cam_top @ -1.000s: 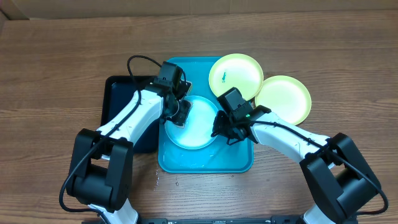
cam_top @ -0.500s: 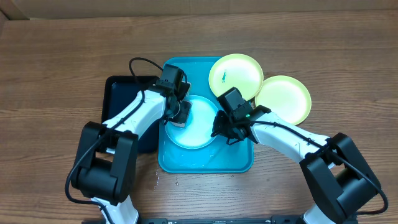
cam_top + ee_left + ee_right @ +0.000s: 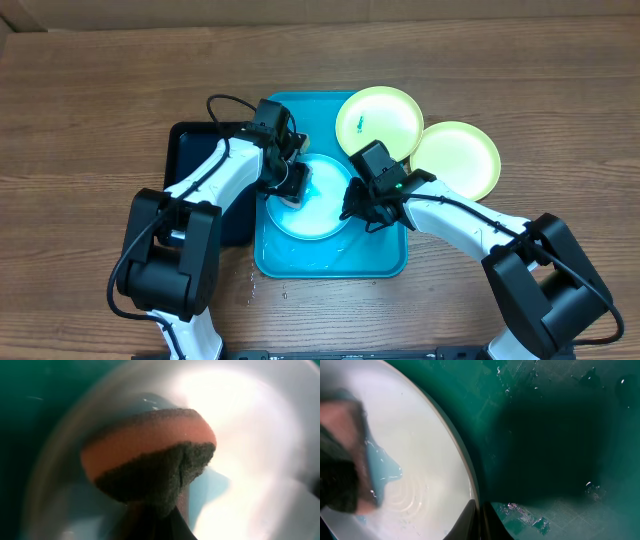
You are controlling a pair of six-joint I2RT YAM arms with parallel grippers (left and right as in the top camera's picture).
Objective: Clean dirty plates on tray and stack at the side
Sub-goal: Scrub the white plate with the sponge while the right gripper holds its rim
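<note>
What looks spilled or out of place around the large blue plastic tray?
Small water drops lie on the brown wooden table just off the near left corner of the large blue rectangular plastic tray, so liquid has escaped it. One round yellow-green plastic plate overhangs the tray's far right corner instead of lying fully inside.

No legible text or markings
</note>
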